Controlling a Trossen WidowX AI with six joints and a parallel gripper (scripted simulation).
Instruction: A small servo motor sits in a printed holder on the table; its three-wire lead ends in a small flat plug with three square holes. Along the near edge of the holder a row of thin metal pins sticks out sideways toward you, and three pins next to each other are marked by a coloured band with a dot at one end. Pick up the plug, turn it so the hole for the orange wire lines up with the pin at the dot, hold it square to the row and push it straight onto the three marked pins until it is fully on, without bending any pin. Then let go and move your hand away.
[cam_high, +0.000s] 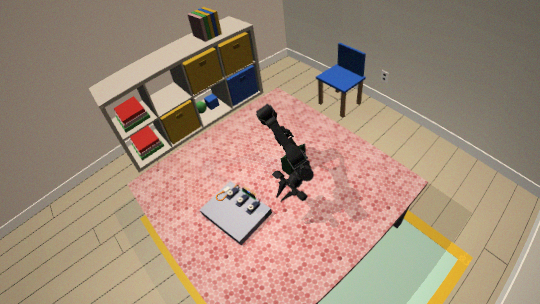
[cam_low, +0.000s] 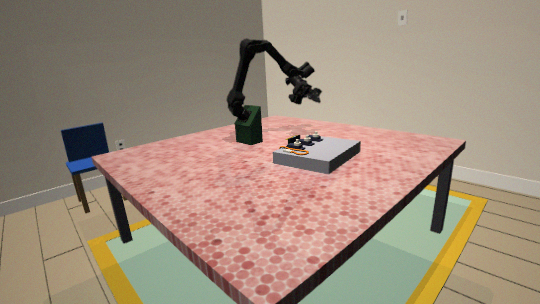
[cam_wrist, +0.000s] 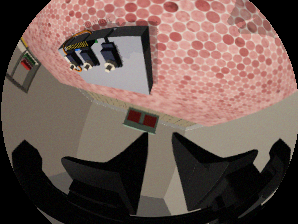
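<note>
the arm's end effector (cam_high: 281, 196) (cam_low: 308, 97) (cam_wrist: 160, 136) hung empty above the surface (cam_high: 300, 250) (cam_low: 240, 200) (cam_wrist: 215, 60), well away from the plug.

the orange lead (cam_high: 219, 196) (cam_low: 300, 152) lay looped on the grey holder block (cam_high: 240, 222) (cam_low: 345, 150) (cam_wrist: 132, 70), by the servo motors; the plug was too small to make out for certain. a low, tilted approach could have bent pins or snagged the loop, and fingers narrowed too soon could have knocked the plug aside. they stood partly open, a modest gap between the tips, touching nothing.
</note>
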